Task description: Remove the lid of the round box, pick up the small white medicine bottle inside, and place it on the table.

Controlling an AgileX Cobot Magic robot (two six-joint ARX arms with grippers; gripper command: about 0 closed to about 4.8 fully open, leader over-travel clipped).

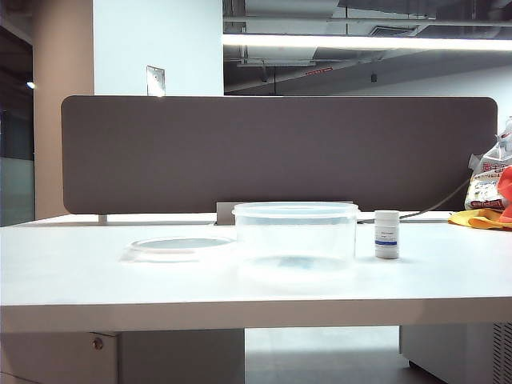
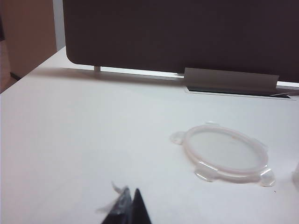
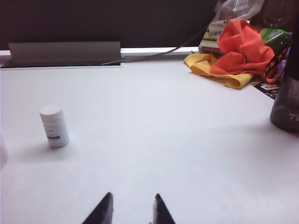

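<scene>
The round box stands uncovered on the white table, and I see nothing inside it. Its lid lies flat on the table to the left of the box. The small white medicine bottle stands upright on the table just right of the box. Neither arm shows in the exterior view. In the left wrist view my left gripper is shut on nothing, well short of the lid. In the right wrist view my right gripper is open and empty, pulled back from the bottle.
A dark partition panel runs along the back of the table. Orange and yellow cloths with packets lie at the back right, beside a dark container. A cable runs along the back edge.
</scene>
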